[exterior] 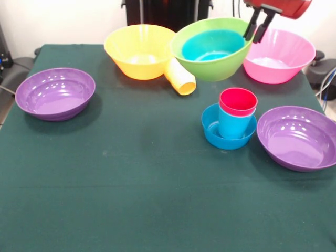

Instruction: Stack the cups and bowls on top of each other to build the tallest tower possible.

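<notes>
My gripper [252, 37] hangs at the top right, its two black fingers [261, 27] closed over the right rim of the lime green bowl [215, 68]. That bowl is tilted and held up, with a small blue bowl [212, 46] nested inside it. Below it, a red cup [238, 101] sits in a blue cup [233, 126], which stands in another small blue bowl [211, 134]. A yellow-orange cup [180, 76] lies on its side against the large orange-yellow bowl [139, 50].
A large pink bowl [281, 58] stands at the back right, to the right of the green one. One wide purple bowl [55, 93] rests at the left edge, another purple bowl [299, 137] at the right edge beside the stack. A dark green cloth [131, 184] covers the table.
</notes>
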### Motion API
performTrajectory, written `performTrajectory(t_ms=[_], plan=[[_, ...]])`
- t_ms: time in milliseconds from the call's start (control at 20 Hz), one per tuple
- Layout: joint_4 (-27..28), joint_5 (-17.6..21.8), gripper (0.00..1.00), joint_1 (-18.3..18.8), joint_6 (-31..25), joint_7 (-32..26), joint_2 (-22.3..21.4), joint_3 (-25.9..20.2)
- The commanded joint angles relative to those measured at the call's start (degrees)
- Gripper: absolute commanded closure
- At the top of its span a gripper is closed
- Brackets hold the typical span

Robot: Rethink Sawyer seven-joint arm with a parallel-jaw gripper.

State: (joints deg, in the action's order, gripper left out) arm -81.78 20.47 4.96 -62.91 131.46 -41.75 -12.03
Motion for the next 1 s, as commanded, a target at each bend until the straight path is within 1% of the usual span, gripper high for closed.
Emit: performTrajectory(t_ms=[50,450,600,1000], plan=[[5.32,-1.24,1.0,-1.79,-3.84,11.85,5.47,2.7],[8.51,-3.05,1.0,-4.0,-4.15,11.71,7.73,5.12],[10.47,-3.4,1.0,-4.96,-4.2,11.9,9.2,5.94],[12.79,-5.37,1.0,-6.91,-4.3,11.82,11.24,8.21]])
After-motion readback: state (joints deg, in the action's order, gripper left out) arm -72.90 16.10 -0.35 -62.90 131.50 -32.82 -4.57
